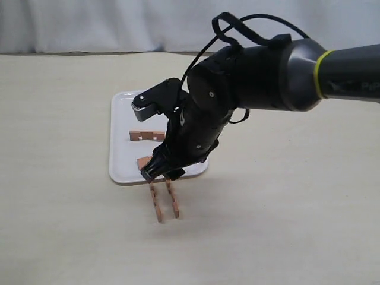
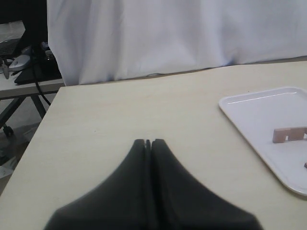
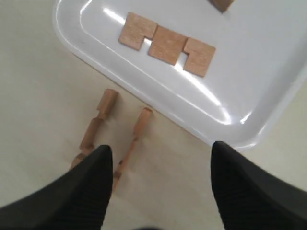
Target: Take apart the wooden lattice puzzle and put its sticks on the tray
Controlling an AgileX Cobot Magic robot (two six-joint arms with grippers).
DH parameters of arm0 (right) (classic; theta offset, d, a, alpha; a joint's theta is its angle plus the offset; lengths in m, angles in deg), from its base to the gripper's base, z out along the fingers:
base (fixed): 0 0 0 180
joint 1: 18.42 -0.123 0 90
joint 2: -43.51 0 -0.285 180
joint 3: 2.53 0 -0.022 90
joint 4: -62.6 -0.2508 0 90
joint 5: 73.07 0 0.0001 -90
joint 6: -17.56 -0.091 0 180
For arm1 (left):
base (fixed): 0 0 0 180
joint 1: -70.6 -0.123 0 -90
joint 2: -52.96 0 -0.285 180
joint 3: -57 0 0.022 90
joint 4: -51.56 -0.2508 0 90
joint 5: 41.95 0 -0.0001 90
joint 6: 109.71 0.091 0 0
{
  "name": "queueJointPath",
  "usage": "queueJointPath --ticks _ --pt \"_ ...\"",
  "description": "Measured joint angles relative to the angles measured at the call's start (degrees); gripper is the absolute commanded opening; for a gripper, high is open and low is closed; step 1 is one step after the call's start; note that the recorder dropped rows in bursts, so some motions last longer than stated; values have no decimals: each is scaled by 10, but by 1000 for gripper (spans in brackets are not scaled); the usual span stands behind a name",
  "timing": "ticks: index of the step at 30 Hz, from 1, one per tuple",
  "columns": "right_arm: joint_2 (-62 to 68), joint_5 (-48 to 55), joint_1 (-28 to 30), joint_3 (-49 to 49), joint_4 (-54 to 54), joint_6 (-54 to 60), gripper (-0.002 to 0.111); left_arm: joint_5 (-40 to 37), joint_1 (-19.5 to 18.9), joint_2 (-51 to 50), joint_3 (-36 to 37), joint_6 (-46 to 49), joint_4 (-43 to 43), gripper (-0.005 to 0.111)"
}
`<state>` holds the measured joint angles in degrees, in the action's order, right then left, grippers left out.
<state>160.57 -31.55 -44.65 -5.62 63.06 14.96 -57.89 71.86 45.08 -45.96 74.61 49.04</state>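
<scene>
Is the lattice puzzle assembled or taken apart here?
Taken apart. Two sticks lie side by side on the table, not touching; two other sticks lie on the tray.

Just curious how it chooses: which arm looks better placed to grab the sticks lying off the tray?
The right arm: its jaws hang open above the two sticks on the table, beside the tray. The left arm is farther off, jaws shut.

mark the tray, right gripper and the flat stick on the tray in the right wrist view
tray [image 3: 268, 72]: right wrist view, bare floor
right gripper [image 3: 160, 151]: right wrist view, midway between fingertips
flat stick [image 3: 167, 44]: right wrist view, middle block
</scene>
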Motion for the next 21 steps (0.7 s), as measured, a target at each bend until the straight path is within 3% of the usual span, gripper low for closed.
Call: queueJointPath --ticks 21 --pt "81 1 0 0 -45 -1 57 0 0 0 0 0 0 0"
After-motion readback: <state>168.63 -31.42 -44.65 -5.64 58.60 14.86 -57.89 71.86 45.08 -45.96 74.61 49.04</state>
